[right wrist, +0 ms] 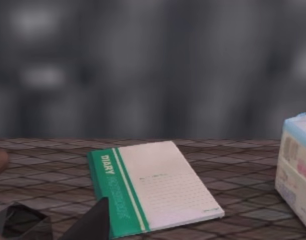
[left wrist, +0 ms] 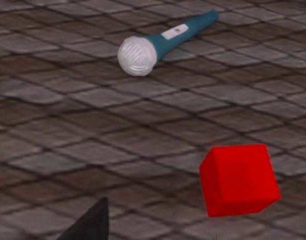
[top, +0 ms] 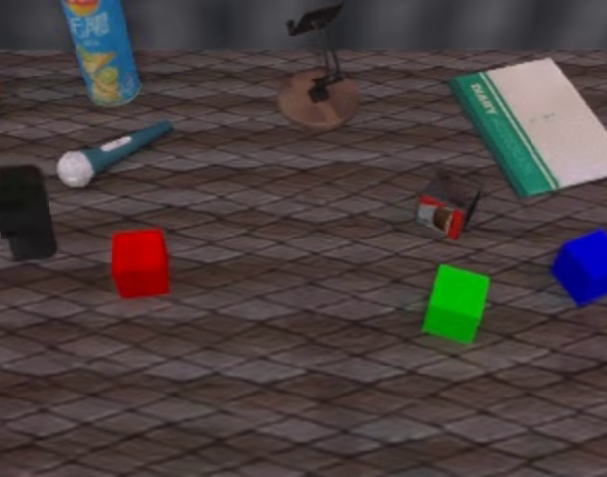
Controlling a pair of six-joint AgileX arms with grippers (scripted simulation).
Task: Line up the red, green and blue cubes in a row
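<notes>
Cubes sit apart on the table (top: 283,397), not in a row: the red cube (top: 140,262) just right of my left gripper (top: 23,212), the green cube (top: 457,302) well right of it, the blue cube (top: 588,265) at the right edge. All are equal-sided, each turned slightly askew. I cannot tell whether my left fingers are spread or closed. Beyond lie a green-spined book (top: 537,121) reading "DIARY", a microphone (top: 109,155) and a chip can (top: 101,50).
</notes>
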